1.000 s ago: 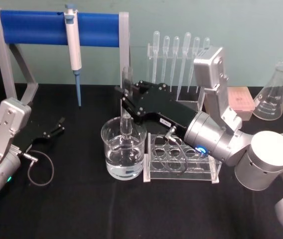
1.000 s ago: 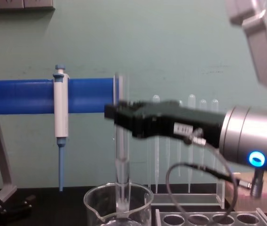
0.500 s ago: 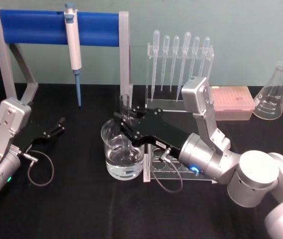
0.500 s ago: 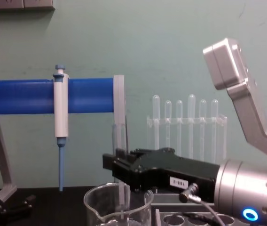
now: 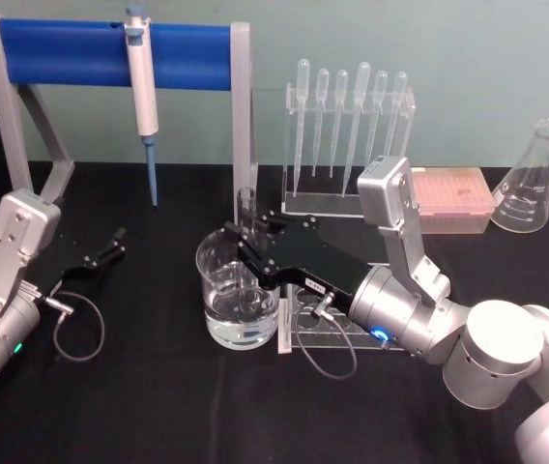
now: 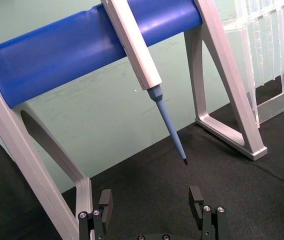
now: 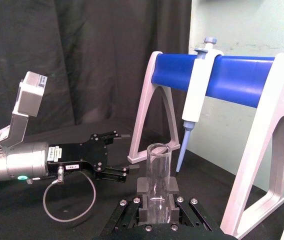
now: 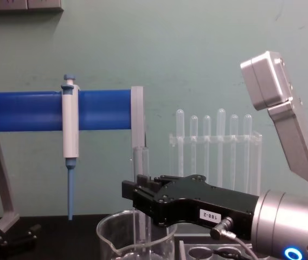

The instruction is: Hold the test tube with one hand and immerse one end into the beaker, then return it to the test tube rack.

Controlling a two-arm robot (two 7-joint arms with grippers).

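Right gripper clamped on one upright test tube, lower end inside one beaker. Reaching nearly level from the right. Left gripper parked, jaws apart.

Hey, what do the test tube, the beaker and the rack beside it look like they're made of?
The test tube: clear and glossy, likely glass; the background shows through it.
The beaker: likely glass too; transparent wall, bright highlights along its rim.
The rack: clear flat sheets with whitish edges, probably acrylic, though uncertain.
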